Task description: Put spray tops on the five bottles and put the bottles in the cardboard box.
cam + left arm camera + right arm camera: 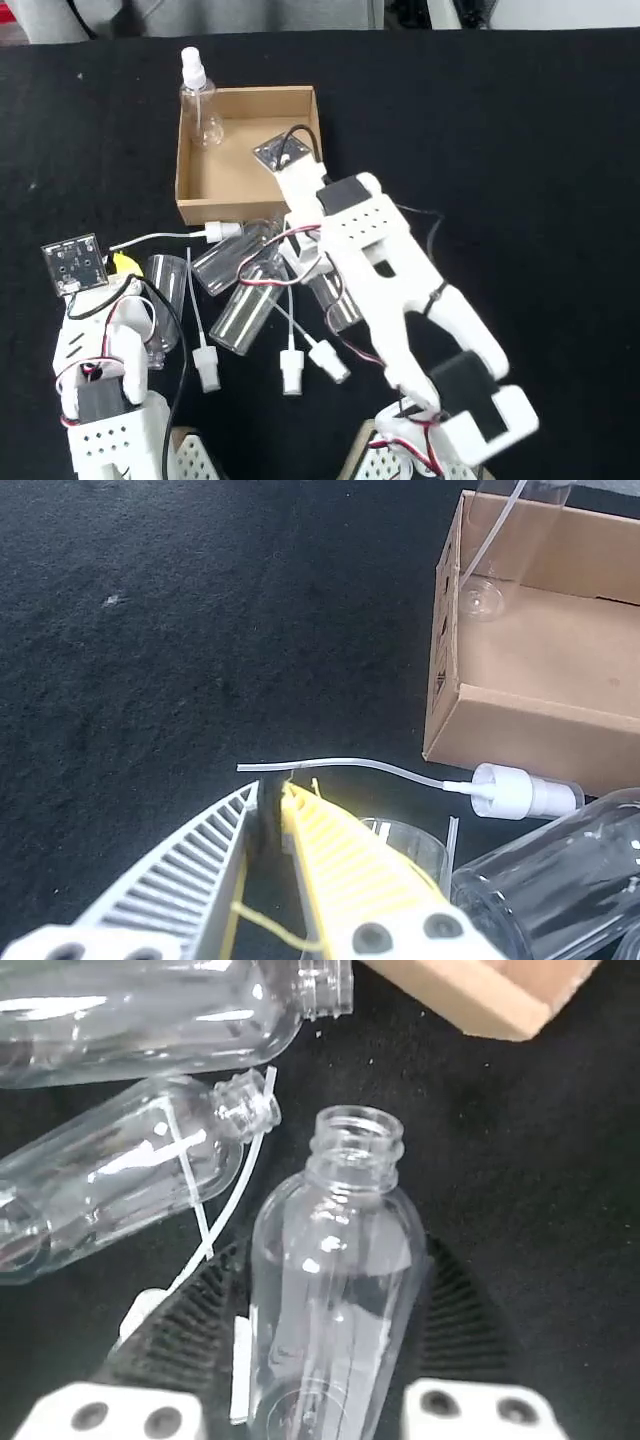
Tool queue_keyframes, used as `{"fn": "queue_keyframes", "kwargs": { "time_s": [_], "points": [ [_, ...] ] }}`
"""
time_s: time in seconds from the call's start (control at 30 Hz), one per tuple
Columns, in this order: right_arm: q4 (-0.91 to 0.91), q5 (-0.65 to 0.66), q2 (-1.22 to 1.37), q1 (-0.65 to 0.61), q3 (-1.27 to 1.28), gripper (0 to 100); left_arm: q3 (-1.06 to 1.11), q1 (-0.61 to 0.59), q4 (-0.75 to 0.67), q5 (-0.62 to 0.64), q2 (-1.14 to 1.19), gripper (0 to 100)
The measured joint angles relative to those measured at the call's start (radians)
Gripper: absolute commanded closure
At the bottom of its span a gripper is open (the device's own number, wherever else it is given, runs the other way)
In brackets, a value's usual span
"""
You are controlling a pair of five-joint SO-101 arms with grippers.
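Hovering over the black-clothed table, the right end effector grips a bottle, the left end effector closed.

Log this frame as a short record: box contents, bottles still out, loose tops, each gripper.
box: cardboard box with one capped bottle standing in its corner
bottles out: three uncapped bottles lying on the table in front of the box
loose tops: four spray tops on the table
left gripper: fingers almost together, holding nothing
right gripper: closed around one held bottle, neck open
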Motion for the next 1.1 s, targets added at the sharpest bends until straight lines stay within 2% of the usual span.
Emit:
{"fn": "queue_keyframes", "kwargs": {
  "time_s": [0.5,0.8,1.1],
  "points": [
    [0.000,0.011,-0.345,0.000,0.143,90.5,0.000,0.000,0.000,0.000,0.000,97],
    [-0.117,0.011,-0.611,0.035,0.310,90.6,0.000,0.000,0.000,0.000,0.000,97],
    [-0.143,0.011,-0.703,0.069,0.336,90.6,0.000,0.000,0.000,0.000,0.000,97]
  ]
}}
